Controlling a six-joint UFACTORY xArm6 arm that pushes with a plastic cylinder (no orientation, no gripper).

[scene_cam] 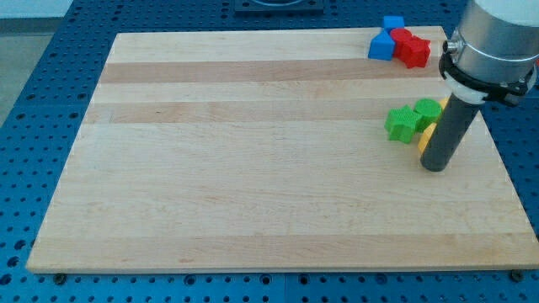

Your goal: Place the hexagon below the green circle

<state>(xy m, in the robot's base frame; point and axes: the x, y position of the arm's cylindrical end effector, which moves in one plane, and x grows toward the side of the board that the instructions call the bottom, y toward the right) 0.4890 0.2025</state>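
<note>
Lab bench setup: pale wooden board on blue perforated metal breadboard table, mounting holes beyond board's left, bottom edges; grey robot arm housing over right edge.

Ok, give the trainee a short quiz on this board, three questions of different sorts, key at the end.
1. True or false: my tip rests against the red blocks.
2. Which colour of block is partly hidden behind the rod? A blue, B yellow, C red.
3. Fill in: the green blocks lie near the board's edge at the view's ___.

Key
1. False: it stands just below the green blocks, well away from the red ones.
2. B: the yellow block.
3. Right.
</note>
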